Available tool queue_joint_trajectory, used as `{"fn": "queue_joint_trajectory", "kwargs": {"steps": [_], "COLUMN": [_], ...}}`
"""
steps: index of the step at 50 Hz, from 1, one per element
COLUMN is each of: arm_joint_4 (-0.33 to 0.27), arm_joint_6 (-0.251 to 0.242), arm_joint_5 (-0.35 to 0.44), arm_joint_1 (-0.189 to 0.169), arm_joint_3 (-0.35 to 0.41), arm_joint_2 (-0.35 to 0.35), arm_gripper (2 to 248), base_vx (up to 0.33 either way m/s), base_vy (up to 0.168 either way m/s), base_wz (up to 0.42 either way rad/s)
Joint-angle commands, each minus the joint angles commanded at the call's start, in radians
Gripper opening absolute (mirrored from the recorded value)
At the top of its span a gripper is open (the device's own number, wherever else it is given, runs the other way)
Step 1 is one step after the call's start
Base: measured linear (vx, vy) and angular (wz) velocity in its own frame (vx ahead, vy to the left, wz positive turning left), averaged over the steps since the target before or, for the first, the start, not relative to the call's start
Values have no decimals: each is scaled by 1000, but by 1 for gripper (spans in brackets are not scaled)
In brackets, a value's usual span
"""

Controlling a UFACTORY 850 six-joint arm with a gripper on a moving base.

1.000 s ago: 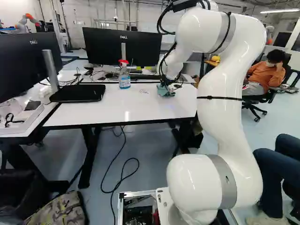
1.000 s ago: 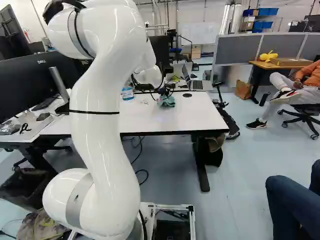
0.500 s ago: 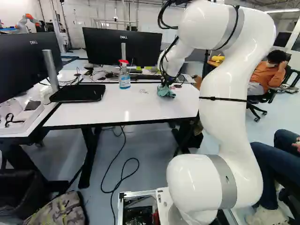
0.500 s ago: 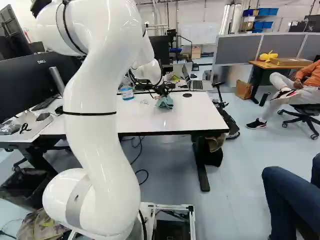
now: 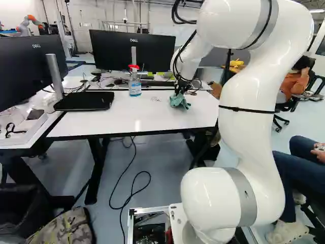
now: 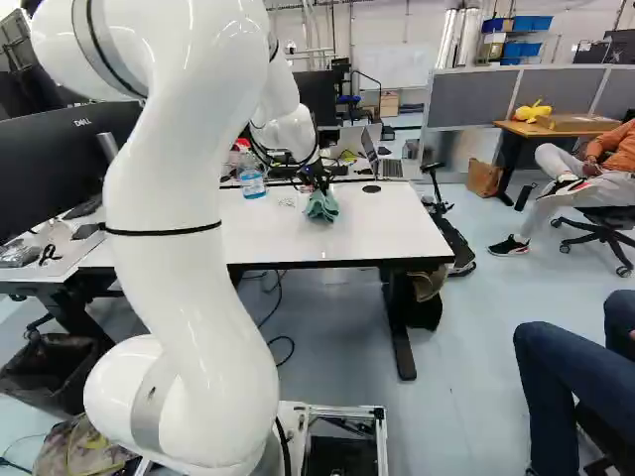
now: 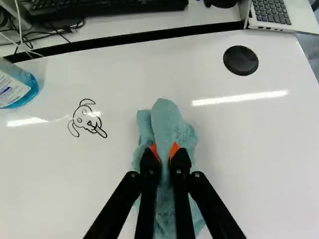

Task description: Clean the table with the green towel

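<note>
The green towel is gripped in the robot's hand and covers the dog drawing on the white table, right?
Not quite: the green towel is gripped in the hand, but it doesn't cover the dog drawing on the white table. The wrist view shows the whole drawing, between the towel and the spray bottle.

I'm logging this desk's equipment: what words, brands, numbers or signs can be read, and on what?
"DELL": on the monitor at the left base view's left.
"DELL": on the monitor behind the bottle.
Too small or blurred: its label, the laptop keys, any other print.
</note>
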Motion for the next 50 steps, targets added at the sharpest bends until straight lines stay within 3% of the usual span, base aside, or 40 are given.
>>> {"fn": "queue_joint_trajectory", "kwargs": {"steps": [13, 25, 50], "arm_joint_4": [0, 0, 0], "arm_joint_6": [0, 0, 0], "arm_joint_5": [-84, -104, -101], "arm_joint_1": [12, 18, 18], "arm_joint_3": [47, 97, 103], "arm_joint_2": [66, 136, 141], "arm_gripper": [37, 37, 37], "base_vx": [0, 0, 0], "base_vy": [0, 0, 0], "base_wz": [0, 0, 0]}}
